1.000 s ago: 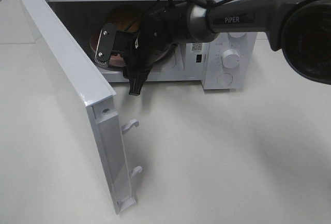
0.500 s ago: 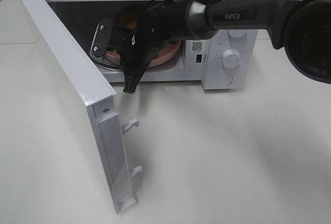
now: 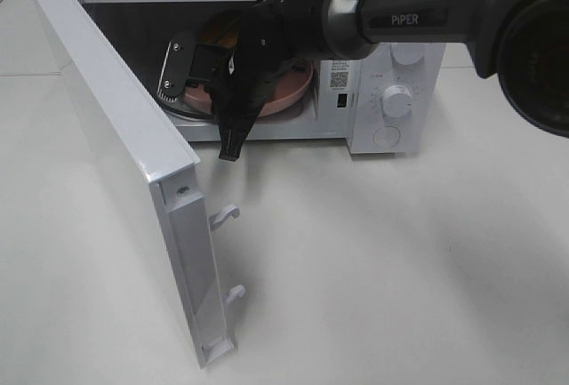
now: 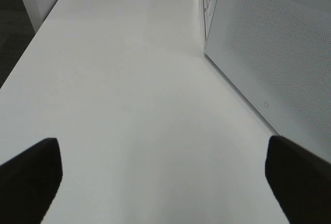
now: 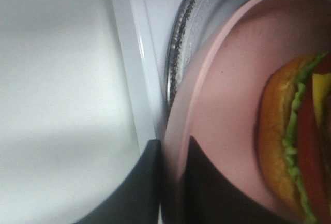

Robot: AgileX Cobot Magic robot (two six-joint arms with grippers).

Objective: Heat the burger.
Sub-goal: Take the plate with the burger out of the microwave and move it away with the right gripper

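Observation:
The burger [image 5: 289,141], with a golden bun, lettuce and tomato, stands on a pink plate [image 5: 232,79] on the glass turntable [image 5: 181,53] inside the open microwave [image 3: 391,127]. My right gripper [image 5: 173,151] is shut on the plate's front rim, one dark finger on each side of it. From the high camera the right gripper [image 3: 233,140] hangs at the oven's mouth, covering most of the burger [image 3: 220,34] and part of the plate [image 3: 292,92]. My left gripper [image 4: 163,151] stands open over bare table, holding nothing.
The microwave door [image 3: 116,136] swings wide open to the left, its latch hooks [image 3: 227,216] sticking out. Control knobs [image 3: 397,100] sit on the right panel. A white perforated panel [image 4: 279,53] stands beside the left gripper.
The right gripper's fingers have closed onto the plate's rim, and its wrist has lifted slightly, uncovering more of the pink plate. The left gripper has not moved.

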